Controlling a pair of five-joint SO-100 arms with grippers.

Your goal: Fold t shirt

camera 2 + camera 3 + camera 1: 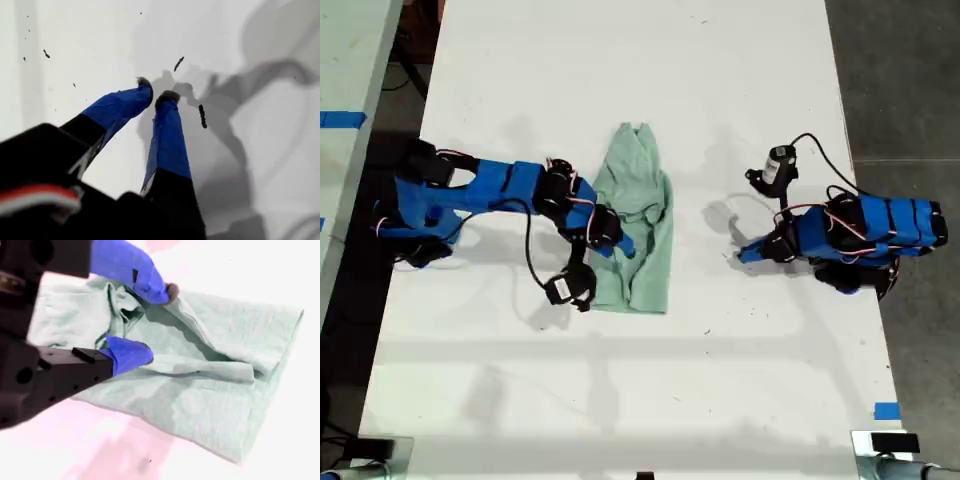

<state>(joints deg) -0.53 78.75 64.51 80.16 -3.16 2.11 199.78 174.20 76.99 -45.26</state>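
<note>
The pale mint-green t shirt (pixel 645 270) lies wrinkled and partly folded lengthwise on the white table (pixel 620 400), its narrow end pointing toward the far edge in the exterior view. My second gripper (pixel 623 243) reaches in from the exterior view's left and stands open over the shirt's middle. In the second wrist view its blue fingertips (pixel 160 290) straddle a raised fold of the t shirt (pixel 225 390). My first gripper (pixel 745 253), at the exterior view's right, rests low over bare table, apart from the shirt. Its tips (pixel 156 95) are nearly touching, with nothing between them.
Dark floor runs along the exterior view's right beyond the table edge. A second pale table with blue tape (pixel 340 120) stands at the exterior view's left. Another blue tape mark (pixel 886 410) sits near the table's front right corner in that view.
</note>
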